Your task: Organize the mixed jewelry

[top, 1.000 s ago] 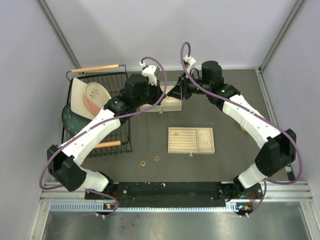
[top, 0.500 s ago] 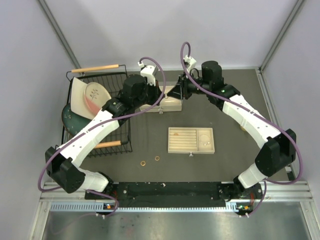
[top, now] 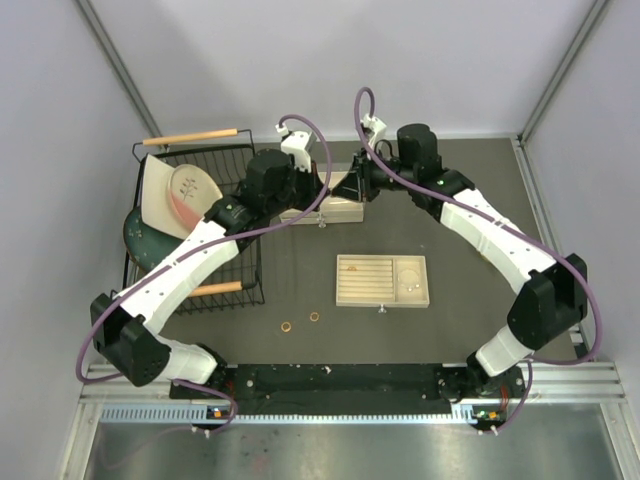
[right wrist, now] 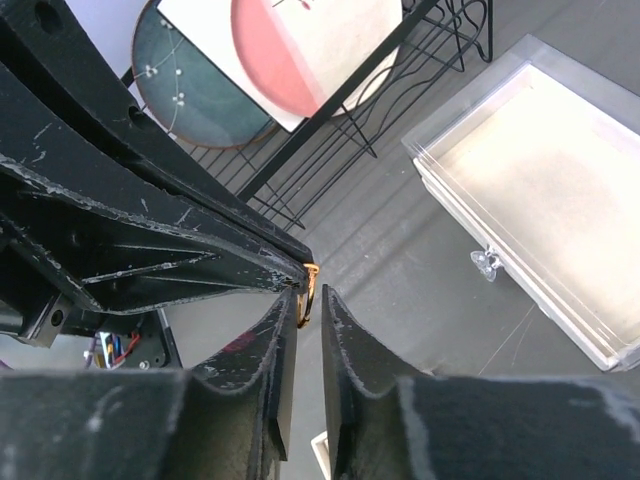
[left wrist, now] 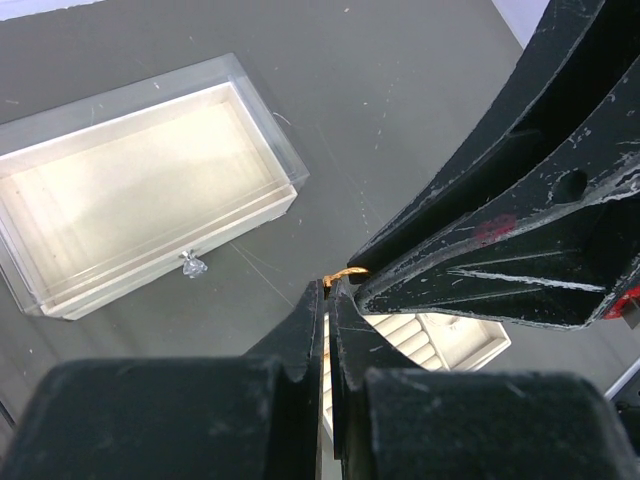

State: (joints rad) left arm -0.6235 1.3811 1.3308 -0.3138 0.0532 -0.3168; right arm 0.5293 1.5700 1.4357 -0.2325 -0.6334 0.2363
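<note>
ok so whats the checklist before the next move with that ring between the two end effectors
1. left end effector shut on the gold ring: ok
2. ring sits in the gap of the right end effector: ok
3. right end effector clamped firmly on the ring: not yet
4. tray box uncovered with nothing above it: ok
5. other rings sorted: not ok, one loose ring and a second lie on the table

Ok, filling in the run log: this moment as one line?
phase: mid-air handover | left end effector: shut on gold ring | right end effector: jaws narrowly apart around ring | loose rings: two on table
</note>
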